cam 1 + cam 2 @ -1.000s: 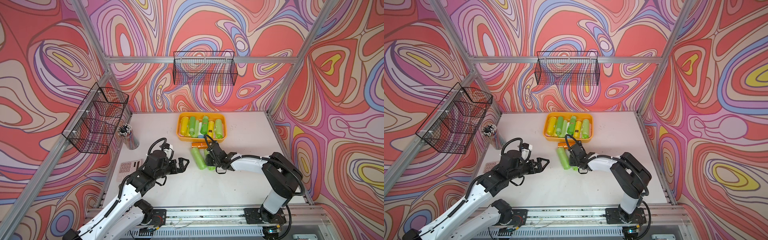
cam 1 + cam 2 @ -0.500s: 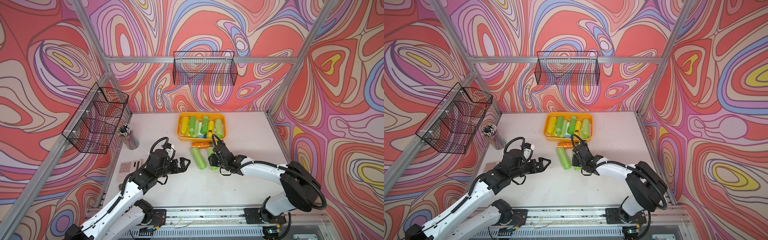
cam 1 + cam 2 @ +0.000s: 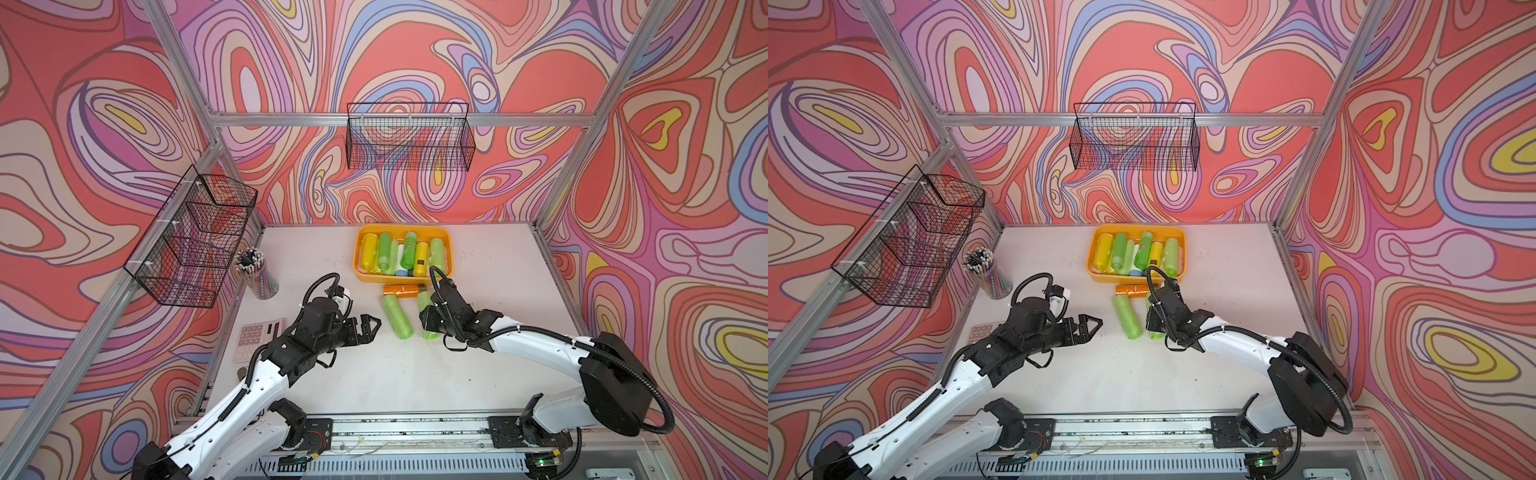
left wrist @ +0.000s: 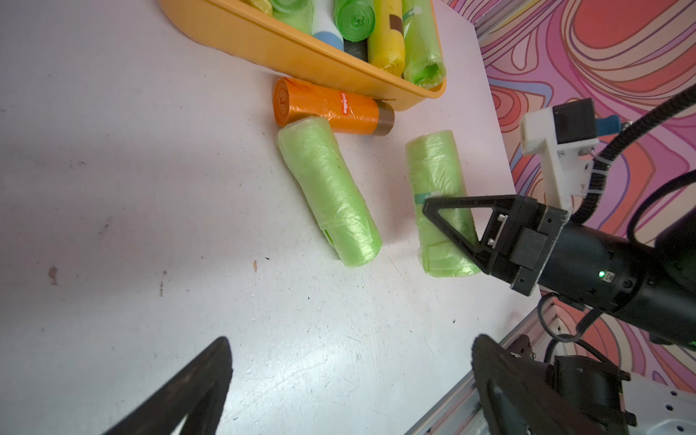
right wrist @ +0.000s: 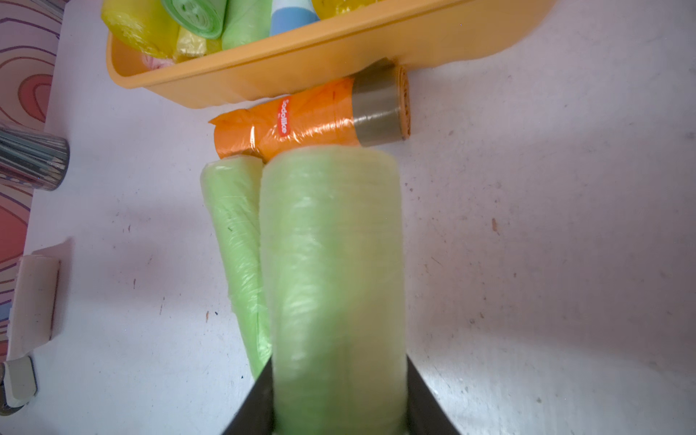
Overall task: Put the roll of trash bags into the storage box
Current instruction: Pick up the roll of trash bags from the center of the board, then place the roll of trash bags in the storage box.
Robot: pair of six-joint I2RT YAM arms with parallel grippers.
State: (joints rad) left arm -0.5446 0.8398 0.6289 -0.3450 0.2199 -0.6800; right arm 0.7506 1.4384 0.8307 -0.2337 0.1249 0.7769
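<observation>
White, scuffed and flecked with small dark marks, the tabletop (image 3: 415, 374) forms the floor of a booth. Its walls (image 3: 415, 54) swirl in red, pink, lilac and blue between aluminium bars (image 3: 519, 120). We see one black wire basket (image 3: 409, 137) hung on the far wall and a tiered basket (image 3: 195, 237) on the left wall. Below that one stand a cup of pencils (image 3: 259, 274) and, nearer, a calculator (image 3: 259, 332).

At the far middle sits the orange-yellow storage box (image 3: 401, 227), packed with green, yellow and white rolls. An orange roll (image 3: 401, 290) lies against its near wall, and a green roll (image 3: 397, 316) touches that one's left end.

Just right of it we find the roll of trash bags (image 5: 331, 263), pale green, outside the box. The right gripper (image 5: 337, 380) clamps its near end between the jaws; whether it rests on the table we cannot tell. Our left gripper (image 3: 369, 328) hovers left of the rolls, jaws spread wide, holding nothing.
</observation>
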